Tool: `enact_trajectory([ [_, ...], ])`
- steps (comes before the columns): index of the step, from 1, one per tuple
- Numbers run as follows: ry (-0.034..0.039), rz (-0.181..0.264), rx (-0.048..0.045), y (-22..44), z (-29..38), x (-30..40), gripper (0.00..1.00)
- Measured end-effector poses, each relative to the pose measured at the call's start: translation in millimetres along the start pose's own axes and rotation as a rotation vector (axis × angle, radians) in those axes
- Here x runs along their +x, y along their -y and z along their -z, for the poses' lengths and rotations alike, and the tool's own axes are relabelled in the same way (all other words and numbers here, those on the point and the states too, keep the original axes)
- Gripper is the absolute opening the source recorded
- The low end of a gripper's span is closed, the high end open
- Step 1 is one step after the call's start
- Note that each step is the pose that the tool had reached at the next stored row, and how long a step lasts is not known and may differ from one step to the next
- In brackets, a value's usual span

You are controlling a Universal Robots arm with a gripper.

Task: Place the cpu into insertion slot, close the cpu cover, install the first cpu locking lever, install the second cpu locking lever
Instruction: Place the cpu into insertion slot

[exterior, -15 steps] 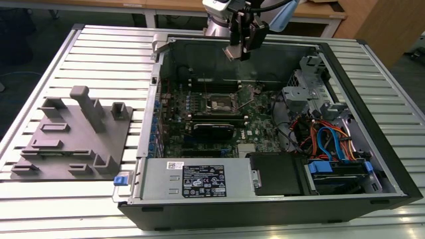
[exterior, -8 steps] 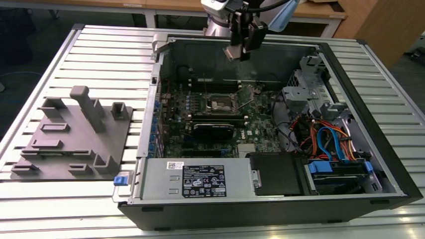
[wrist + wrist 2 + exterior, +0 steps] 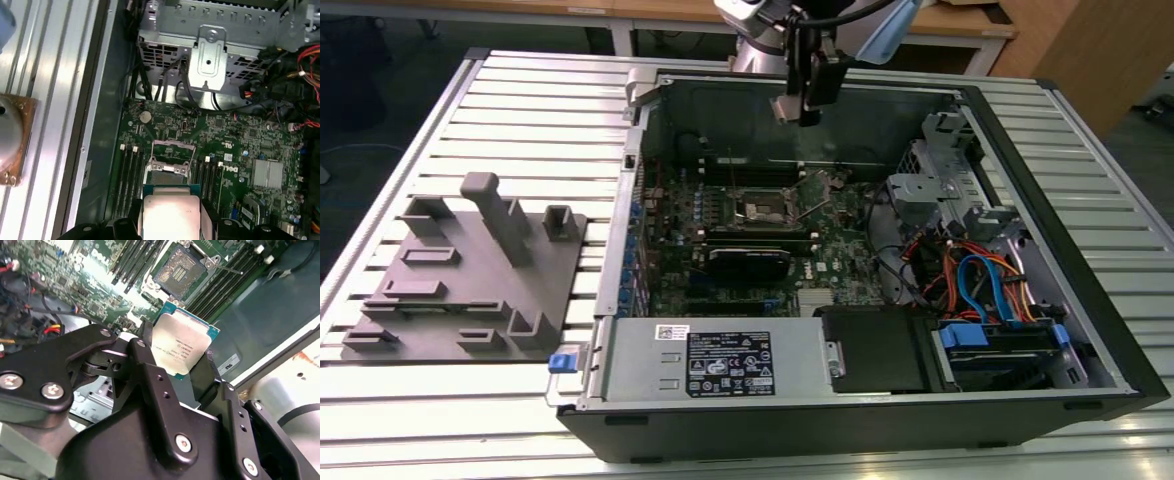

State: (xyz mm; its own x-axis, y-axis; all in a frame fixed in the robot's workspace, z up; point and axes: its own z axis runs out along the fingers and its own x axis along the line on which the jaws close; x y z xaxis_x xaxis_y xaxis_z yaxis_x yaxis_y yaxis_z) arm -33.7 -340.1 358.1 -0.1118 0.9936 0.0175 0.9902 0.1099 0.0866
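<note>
One pincer (image 3: 177, 351) clamped on the cpu (image 3: 182, 342) by two edges, held above the insertion slot (image 3: 182, 270), well apart. Slot's dark centre exposed; memory slots (image 3: 227, 282) flank it both sides.

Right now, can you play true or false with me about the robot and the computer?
1. The gripper is holding the cpu. True.
2. The cpu already sits in the insertion slot. False: the gripper holds it in the air, apart from the slot, which is empty.
3. The computer case lies open. True.
4. The grey tray is inside the case. False: it lies on the table, at the exterior view's left of the case.
</note>
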Motion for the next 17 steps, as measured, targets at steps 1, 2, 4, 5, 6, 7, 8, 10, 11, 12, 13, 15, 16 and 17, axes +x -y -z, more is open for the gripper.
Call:
enact_trajectory([
  [1, 0.0012, -0.015, -0.0003, 0.0, -0.3, 0.0, 0.54],
  [2, 0.0021, -0.023, -0.0003, 0.0, -0.4, 0.0, 0.54],
  [4, 0.0027, -0.029, -0.0004, 0.1, -0.4, 0.0, 0.54],
  [5, 0.0028, -0.030, -0.0004, 0.1, -0.4, 0.0, 0.54],
  [6, 0.0029, -0.033, -0.0006, 0.0, -0.5, 0.0, 0.54],
  [7, 0.0030, -0.034, -0.0006, 0.0, -0.5, 0.0, 0.54],
  [8, 0.0031, -0.035, -0.0006, 0.0, -0.5, 0.0, 0.54],
  [10, 0.0033, -0.037, -0.0006, 0.0, -0.5, 0.0, 0.54],
  [11, 0.0033, -0.038, -0.0007, 0.1, -0.5, 0.0, 0.54],
  [12, 0.0034, -0.039, -0.0007, 0.0, -0.5, 0.0, 0.54],
  [13, 0.0036, -0.040, -0.0007, 0.0, -0.4, 0.0, 0.54],
  [15, 0.0037, -0.042, -0.0007, 0.0, -0.5, 0.0, 0.54],
  [16, 0.0038, -0.043, -0.0007, 0.0, -0.4, 0.0, 0.54],
  [17, 0.0038, -0.044, -0.0008, 0.0, -0.5, 0.0, 0.54],
])
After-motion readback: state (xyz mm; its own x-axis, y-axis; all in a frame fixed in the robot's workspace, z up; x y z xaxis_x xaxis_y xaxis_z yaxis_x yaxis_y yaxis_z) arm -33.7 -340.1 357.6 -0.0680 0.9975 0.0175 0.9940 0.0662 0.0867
